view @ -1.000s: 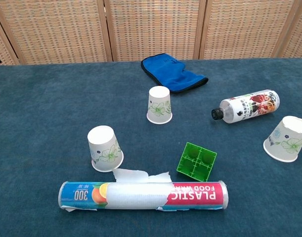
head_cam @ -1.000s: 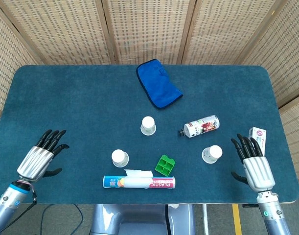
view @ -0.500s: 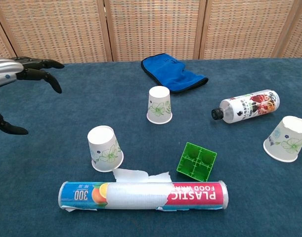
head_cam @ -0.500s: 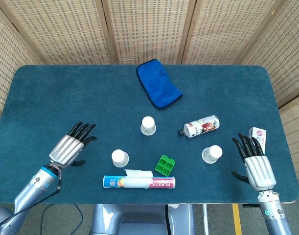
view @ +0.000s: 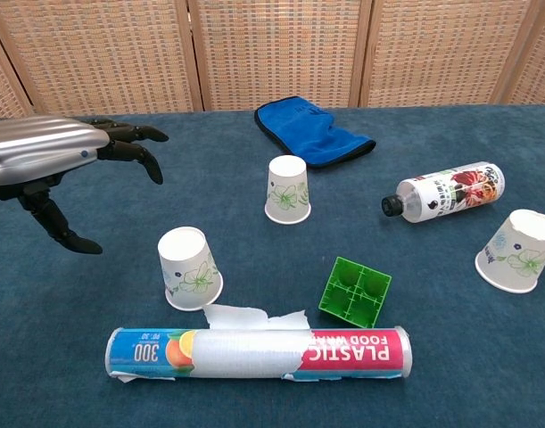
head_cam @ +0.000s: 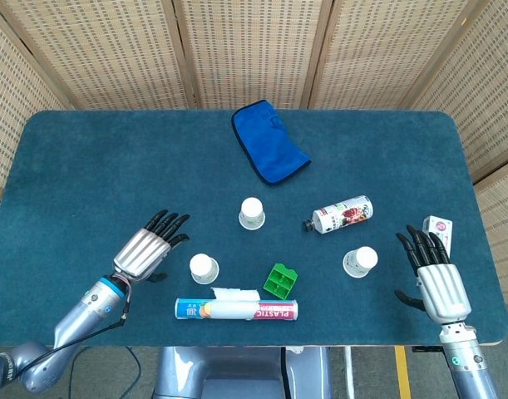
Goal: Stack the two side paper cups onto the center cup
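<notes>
Hands first: our left hand (head_cam: pixel 144 252) sits in the lower left of the head view, fingers spread and holding nothing, just left of the left cup (head_cam: pixel 204 268) but not touching it. Our right hand (head_cam: pixel 436 278) is at the lower right, also spread and empty, a little right of the right cup (head_cam: pixel 359 261).

We've got a dark blue, carpet-like table (head_cam: pixel 96 166) with woven wicker screens (head_cam: pixel 245 50) behind it.

All three paper cups are white with a green flower print and stand upside down; the center cup (head_cam: pixel 252 213) is mid-frame. Around them: a crumpled blue cloth (head_cam: pixel 268 141) at top center, a plastic bottle (head_cam: pixel 342 214) lying on its side, a small green plastic block (head_cam: pixel 279 281), and a plastic wrap roll with a torn wrapper along the bottom edge. A small white box (head_cam: pixel 438 229) sits near our right fingertips.
</notes>
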Tool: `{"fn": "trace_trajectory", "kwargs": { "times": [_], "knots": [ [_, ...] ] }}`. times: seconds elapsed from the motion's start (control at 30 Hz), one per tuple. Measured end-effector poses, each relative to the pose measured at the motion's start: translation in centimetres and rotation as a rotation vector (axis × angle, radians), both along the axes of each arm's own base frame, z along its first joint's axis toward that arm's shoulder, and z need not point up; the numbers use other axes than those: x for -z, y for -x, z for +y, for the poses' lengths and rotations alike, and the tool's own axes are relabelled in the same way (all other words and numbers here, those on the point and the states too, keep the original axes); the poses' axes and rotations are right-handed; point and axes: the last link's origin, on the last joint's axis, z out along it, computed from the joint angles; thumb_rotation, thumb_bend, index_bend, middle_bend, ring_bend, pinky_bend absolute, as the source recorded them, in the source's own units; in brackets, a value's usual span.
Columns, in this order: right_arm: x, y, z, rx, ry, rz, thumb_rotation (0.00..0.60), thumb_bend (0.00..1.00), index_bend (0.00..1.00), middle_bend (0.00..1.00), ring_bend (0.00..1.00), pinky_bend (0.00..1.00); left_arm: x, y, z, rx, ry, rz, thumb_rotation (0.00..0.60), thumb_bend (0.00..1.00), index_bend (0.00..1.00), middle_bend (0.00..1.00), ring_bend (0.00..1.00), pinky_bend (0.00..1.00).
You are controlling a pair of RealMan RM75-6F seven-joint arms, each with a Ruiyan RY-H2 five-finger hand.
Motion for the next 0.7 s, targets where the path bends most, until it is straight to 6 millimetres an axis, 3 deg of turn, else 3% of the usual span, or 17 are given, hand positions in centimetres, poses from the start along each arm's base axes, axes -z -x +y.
{"fn": "trace_trajectory", "kwargs": {
  "times": [0.7],
  "knots": [
    [-0.8,0.3,-0.3,0.006,0.006,-0.052,0.6,0.02,0.04,0.0,0.0,0.0,3.9,-2.4,0.8,0.006,0.047,0.058,0.6,0.07,0.26,0.0,0.0,0.0]
  ]
}}
